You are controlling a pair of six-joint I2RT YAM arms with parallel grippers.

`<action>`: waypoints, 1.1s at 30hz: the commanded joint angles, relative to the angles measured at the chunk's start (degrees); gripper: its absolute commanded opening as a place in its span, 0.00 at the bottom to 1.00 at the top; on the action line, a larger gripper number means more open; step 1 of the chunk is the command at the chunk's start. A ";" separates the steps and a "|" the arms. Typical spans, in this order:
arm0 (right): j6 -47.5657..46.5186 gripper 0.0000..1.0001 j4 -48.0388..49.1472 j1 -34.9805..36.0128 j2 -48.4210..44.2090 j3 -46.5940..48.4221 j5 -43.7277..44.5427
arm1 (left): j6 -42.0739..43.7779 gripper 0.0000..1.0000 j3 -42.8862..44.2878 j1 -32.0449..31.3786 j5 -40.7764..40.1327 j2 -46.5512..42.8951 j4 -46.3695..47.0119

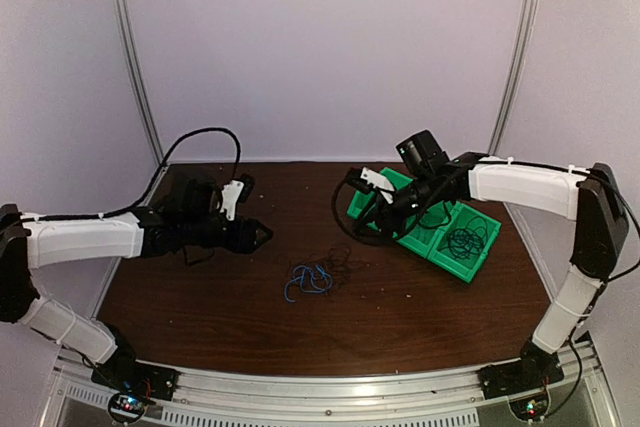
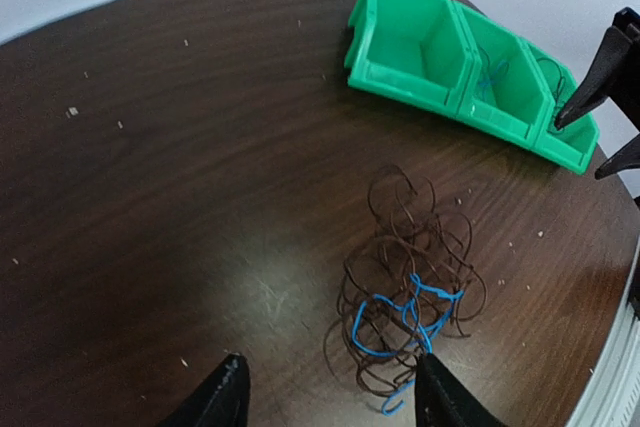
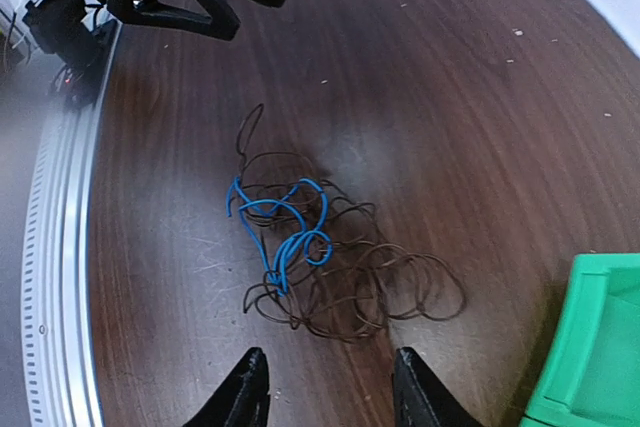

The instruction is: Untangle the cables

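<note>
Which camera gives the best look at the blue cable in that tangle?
The right wrist view: the blue cable lies mid-frame, whole and sharp among the dark wires. The left wrist view shows it low in the frame, near the edge. The top view shows it only as a small blue squiggle.

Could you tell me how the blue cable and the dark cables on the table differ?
The blue cable is bright and bunched in a small knot; the dark cables are dull brown and spread in many wider loops. Both lie tangled together on the table.
</note>
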 commanded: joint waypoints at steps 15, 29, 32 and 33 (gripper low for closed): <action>4.71 0.48 3.63 6.52 21.29 12.21 -5.03 | -5.71 0.48 -8.51 -0.23 7.08 8.56 20.43; 5.43 0.49 4.17 7.97 28.56 13.52 -2.80 | -4.85 0.34 -6.66 -0.23 14.44 15.04 27.52; 6.54 0.43 4.89 8.04 29.44 13.22 -0.93 | -4.85 0.13 -4.78 -0.23 13.75 15.55 25.72; 6.69 0.41 4.99 8.09 29.70 13.00 -0.27 | -4.81 0.08 -4.17 -0.23 12.81 15.09 24.53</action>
